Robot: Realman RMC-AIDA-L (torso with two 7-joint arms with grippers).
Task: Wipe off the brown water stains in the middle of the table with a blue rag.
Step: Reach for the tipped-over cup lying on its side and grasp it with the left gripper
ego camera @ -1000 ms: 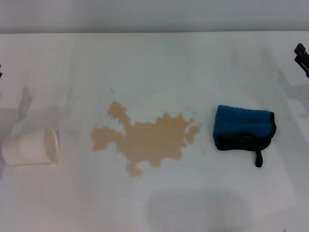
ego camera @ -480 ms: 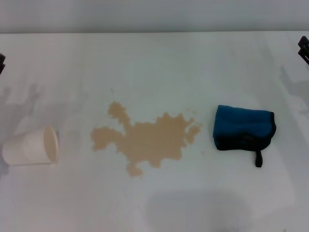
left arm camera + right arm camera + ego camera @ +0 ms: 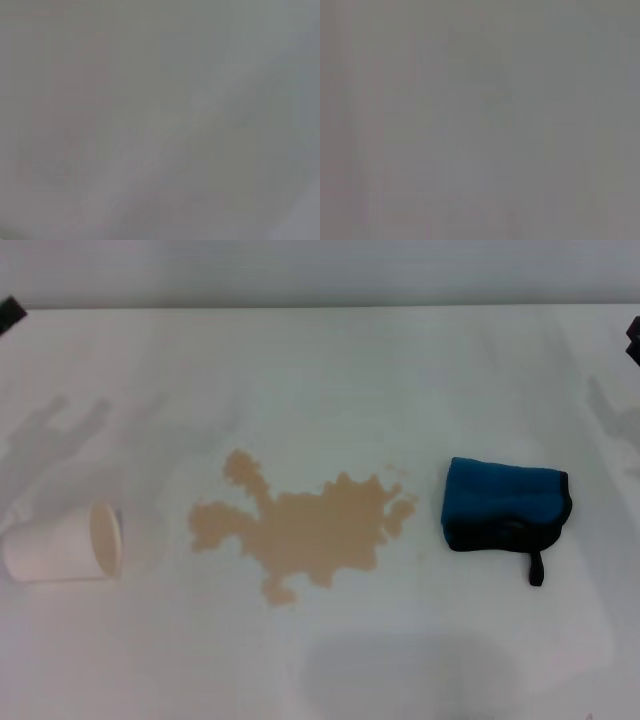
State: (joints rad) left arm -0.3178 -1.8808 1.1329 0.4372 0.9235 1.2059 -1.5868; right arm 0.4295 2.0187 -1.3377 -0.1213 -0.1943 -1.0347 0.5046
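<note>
Untouched yet: blue rag [image 3: 506,506] folded just right of brown water stains [image 3: 300,528], tipped paper cup [image 3: 65,543] well left, likely spill source; gripper states indiscernible.

Wide white worktop [image 3: 330,380] fills the head view, smooth and matte. Beyond its far edge runs a plain pale grey wall [image 3: 320,270]. Soft grey shadows fall across the worktop's left and right ends.
</note>
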